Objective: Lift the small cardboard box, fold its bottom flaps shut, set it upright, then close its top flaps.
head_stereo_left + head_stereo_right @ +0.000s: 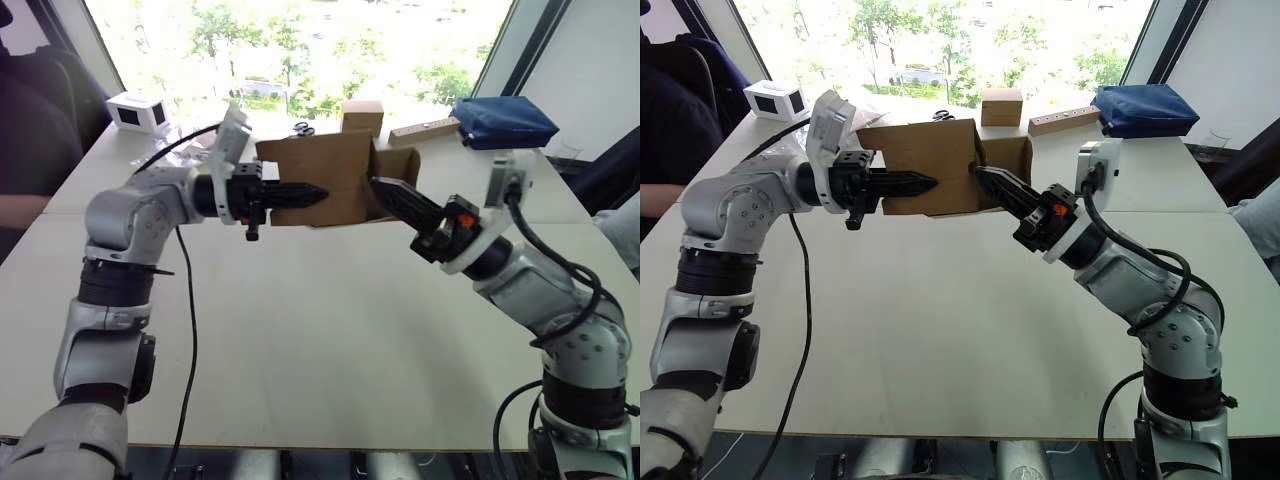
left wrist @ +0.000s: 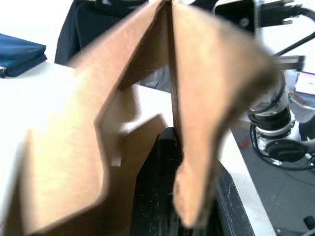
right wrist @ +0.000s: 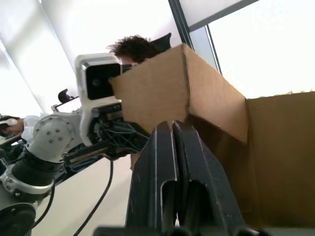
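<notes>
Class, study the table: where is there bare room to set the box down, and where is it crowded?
Bare tabletop spreads below the raised small cardboard box, between the two arms. The far edge is crowded: white device, scissors, cube-like box, tan block, blue pouch.

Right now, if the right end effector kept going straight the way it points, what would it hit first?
The right end effector points up and toward the robot's left, tips already at the plain brown corrugated cardboard box. It would probably press into the box's cardboard first, though depth is unclear.
</notes>
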Available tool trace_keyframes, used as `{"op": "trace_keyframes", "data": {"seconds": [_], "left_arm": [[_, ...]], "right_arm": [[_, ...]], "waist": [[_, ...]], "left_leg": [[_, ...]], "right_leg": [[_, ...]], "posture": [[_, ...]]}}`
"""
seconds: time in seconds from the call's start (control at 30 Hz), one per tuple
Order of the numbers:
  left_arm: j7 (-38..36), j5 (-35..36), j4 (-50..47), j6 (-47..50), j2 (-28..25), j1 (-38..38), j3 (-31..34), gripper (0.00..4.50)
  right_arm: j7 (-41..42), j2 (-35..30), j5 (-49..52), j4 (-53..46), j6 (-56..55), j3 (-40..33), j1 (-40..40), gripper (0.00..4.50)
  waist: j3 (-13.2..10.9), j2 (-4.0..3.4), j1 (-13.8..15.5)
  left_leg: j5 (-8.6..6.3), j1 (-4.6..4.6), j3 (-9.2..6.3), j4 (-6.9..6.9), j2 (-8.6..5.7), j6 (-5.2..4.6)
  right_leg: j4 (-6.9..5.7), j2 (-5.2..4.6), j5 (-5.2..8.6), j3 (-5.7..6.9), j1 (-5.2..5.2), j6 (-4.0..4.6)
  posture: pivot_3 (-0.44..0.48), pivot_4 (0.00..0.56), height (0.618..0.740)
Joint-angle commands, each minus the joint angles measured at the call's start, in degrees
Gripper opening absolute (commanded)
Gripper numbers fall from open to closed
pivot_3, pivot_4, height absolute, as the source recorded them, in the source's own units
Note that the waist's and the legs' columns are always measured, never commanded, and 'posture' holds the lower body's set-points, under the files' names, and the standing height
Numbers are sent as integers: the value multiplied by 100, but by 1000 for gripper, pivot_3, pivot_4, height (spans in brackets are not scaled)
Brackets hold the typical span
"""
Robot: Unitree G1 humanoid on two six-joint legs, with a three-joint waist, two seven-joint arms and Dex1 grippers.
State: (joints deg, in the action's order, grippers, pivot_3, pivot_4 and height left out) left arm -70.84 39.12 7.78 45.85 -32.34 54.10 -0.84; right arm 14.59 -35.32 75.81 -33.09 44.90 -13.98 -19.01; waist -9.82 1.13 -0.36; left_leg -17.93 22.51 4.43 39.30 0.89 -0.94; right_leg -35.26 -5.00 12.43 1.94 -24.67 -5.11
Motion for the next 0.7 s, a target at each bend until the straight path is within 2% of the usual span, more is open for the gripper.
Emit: {"op": "trace_keyframes", "data": {"seconds": [0.03, 0.23, 0.7], "left_arm": [[-61, 14, -8, -80, -69, 160, 133, 0], [-104, 69, -64, -46, -59, 185, 124, 0], [-112, 388, -711, 344, -72, 12, 122, 0]], "right_arm": [[217, -360, 227, -224, 70, -466, 447, 39], [383, -415, -297, -192, -98, -359, 1015, 39], [468, 155, -1090, 168, -397, 197, 365, 39]], "waist": [[-1, 1, -4], [-1, 1, -32], [-1, 2, -20]], "left_leg": [[-1, 0, 2, 0, -1, -1], [-1, -6, 3, 0, 1, -1], [0, -4, 1, 0, 1, 0]], "right_leg": [[1, -1, 0, -1, 0, 0], [-2, 2, 0, -3, 2, 0], [0, 4, 1, -3, 1, -1]], "posture": [[0, 150, 740], [0, 150, 740], [0, 150, 740]]}}
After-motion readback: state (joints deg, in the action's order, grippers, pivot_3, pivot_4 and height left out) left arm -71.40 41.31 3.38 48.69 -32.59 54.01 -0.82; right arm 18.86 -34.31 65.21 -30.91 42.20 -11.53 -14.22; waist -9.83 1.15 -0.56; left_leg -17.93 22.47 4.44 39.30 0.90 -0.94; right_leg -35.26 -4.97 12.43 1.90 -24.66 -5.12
